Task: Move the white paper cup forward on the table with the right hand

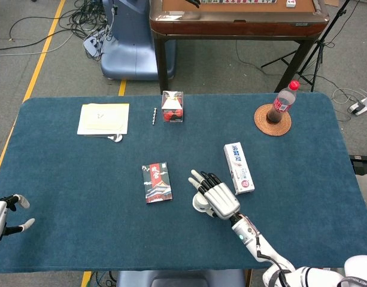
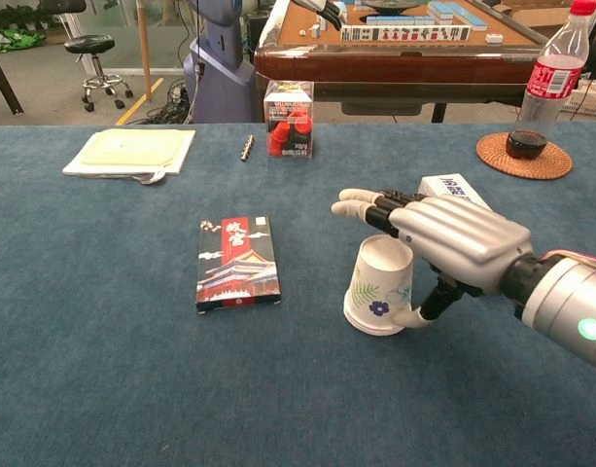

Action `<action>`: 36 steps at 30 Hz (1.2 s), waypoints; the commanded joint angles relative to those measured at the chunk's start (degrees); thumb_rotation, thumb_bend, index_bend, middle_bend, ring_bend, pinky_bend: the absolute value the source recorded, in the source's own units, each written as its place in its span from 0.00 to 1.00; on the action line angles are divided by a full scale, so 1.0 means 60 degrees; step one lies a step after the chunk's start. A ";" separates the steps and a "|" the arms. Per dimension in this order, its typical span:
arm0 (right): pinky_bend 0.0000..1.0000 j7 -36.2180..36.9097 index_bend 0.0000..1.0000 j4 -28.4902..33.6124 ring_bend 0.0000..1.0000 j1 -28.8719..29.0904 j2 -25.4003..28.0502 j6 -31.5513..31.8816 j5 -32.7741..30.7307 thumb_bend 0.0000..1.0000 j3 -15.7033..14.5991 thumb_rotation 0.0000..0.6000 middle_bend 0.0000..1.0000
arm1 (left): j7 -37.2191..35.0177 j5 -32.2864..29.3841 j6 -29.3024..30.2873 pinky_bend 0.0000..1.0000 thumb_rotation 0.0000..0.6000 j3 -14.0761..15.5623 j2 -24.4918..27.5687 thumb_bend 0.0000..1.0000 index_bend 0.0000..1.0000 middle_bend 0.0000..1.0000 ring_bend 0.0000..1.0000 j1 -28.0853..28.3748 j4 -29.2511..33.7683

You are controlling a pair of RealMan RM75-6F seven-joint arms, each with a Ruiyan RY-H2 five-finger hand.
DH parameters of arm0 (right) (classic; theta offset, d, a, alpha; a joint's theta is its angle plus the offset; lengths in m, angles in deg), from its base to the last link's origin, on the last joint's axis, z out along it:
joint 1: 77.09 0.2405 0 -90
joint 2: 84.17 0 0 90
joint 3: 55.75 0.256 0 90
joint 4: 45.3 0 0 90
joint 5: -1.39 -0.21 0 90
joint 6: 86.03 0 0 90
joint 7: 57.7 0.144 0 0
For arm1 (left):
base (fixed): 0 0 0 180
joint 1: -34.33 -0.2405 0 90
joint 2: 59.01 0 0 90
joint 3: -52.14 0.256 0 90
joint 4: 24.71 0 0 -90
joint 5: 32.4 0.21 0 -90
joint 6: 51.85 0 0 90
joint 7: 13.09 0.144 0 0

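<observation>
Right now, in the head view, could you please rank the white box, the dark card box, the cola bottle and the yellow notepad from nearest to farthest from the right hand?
From the right hand:
1. White box, just beyond and to its right.
2. Dark card box, to its left, a little farther.
3. Cola bottle, far right corner, on a coaster.
4. Yellow notepad, far left.

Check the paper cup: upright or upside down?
Upside down: the paper cup rests on its wide mouth, narrow base up, under the right hand.
</observation>
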 commanded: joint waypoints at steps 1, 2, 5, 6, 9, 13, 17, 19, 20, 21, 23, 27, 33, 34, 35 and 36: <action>0.15 0.0003 0.00 -0.0124 0.00 0.0074 -0.0100 0.0032 -0.0117 0.00 0.0101 1.00 0.00 | -0.0017 0.0010 0.0008 0.61 1.00 0.0000 0.0013 0.16 0.54 0.50 0.52 -0.0004 0.0013; 0.15 -0.0009 0.00 -0.0171 0.00 0.0100 -0.0134 0.0036 -0.0157 0.00 0.0134 1.00 0.00 | -0.0021 0.0014 0.0012 0.61 1.00 -0.0001 0.0018 0.16 0.54 0.50 0.52 -0.0005 0.0018; 0.15 -0.0071 0.00 -0.0360 0.00 0.0209 -0.0243 0.0010 -0.0338 0.00 0.0267 1.00 0.00 | -0.0037 0.0013 0.0011 0.61 1.00 0.0000 0.0028 0.16 0.54 0.50 0.52 -0.0009 0.0027; 0.15 -0.0076 0.00 -0.0409 0.00 0.0237 -0.0272 -0.0005 -0.0400 0.00 0.0306 1.00 0.00 | -0.0036 0.0011 0.0011 0.61 1.00 -0.0001 0.0030 0.16 0.54 0.50 0.52 -0.0010 0.0028; 0.15 -0.0099 0.00 -0.0585 0.00 0.0350 -0.0372 -0.0056 -0.0583 0.00 0.0436 1.00 0.00 | -0.0044 0.0009 0.0014 0.61 1.00 -0.0005 0.0036 0.16 0.54 0.50 0.52 -0.0012 0.0031; 0.15 -0.0153 0.00 -0.0815 0.00 0.0519 -0.0505 -0.0138 -0.0829 0.00 0.0603 1.00 0.00 | -0.0057 0.0000 0.0009 0.61 1.00 -0.0006 0.0044 0.16 0.54 0.50 0.52 -0.0016 0.0037; 0.15 -0.0213 0.00 -0.1070 0.00 0.0697 -0.0641 -0.0225 -0.1075 0.00 0.0781 1.00 0.00 | -0.0072 -0.0006 0.0006 0.61 1.00 -0.0004 0.0054 0.16 0.54 0.50 0.52 -0.0023 0.0045; 0.15 -0.0278 0.00 -0.1226 0.00 0.0798 -0.0728 -0.0229 -0.1169 0.00 0.0872 1.00 0.00 | -0.0076 -0.0003 0.0021 0.61 1.00 -0.0006 0.0068 0.16 0.54 0.50 0.52 -0.0030 0.0053; 0.15 -0.0274 0.00 -0.1254 0.00 0.0823 -0.0753 -0.0235 -0.1203 0.00 0.0897 1.00 0.00 | -0.0080 -0.0005 0.0028 0.61 1.00 -0.0010 0.0070 0.16 0.54 0.50 0.52 -0.0032 0.0054; 0.15 -0.0255 0.00 -0.1301 0.00 0.0876 -0.0799 -0.0257 -0.1268 0.00 0.0945 1.00 0.00 | -0.0094 -0.0015 0.0032 0.61 1.00 -0.0015 0.0075 0.16 0.54 0.50 0.52 -0.0036 0.0058; 0.15 -0.0247 0.00 -0.1398 0.00 0.0969 -0.0876 -0.0296 -0.1377 0.00 0.1020 1.00 0.00 | -0.0115 -0.0031 0.0024 0.61 1.00 -0.0020 0.0087 0.16 0.54 0.50 0.52 -0.0039 0.0053; 0.15 -0.0219 0.00 -0.1619 0.00 0.1130 -0.1071 -0.0353 -0.1628 0.00 0.1180 1.00 0.00 | -0.0158 -0.0051 0.0018 0.61 1.00 -0.0029 0.0104 0.16 0.54 0.50 0.52 -0.0044 0.0050; 0.15 -0.0301 0.00 -0.2012 0.00 0.1319 -0.1374 -0.0360 -0.2031 0.00 0.1385 1.00 0.00 | -0.0223 -0.0053 0.0024 0.61 1.00 -0.0035 0.0140 0.16 0.54 0.50 0.52 -0.0055 0.0071; 0.15 -0.0295 0.00 -0.2057 0.00 0.1333 -0.1410 -0.0337 -0.2085 0.00 0.1419 1.00 0.00 | -0.0228 -0.0050 0.0028 0.61 1.00 -0.0034 0.0144 0.16 0.54 0.50 0.52 -0.0058 0.0074; 0.15 -0.0281 0.00 -0.2091 0.00 0.1344 -0.1435 -0.0313 -0.2134 0.00 0.1449 1.00 0.00 | -0.0233 -0.0047 0.0027 0.61 1.00 -0.0033 0.0145 0.16 0.54 0.50 0.52 -0.0058 0.0071; 0.15 -0.0264 0.00 -0.2111 0.00 0.1353 -0.1444 -0.0284 -0.2181 0.00 0.1472 1.00 0.00 | -0.0231 -0.0044 0.0020 0.61 1.00 -0.0031 0.0145 0.16 0.54 0.50 0.52 -0.0056 0.0067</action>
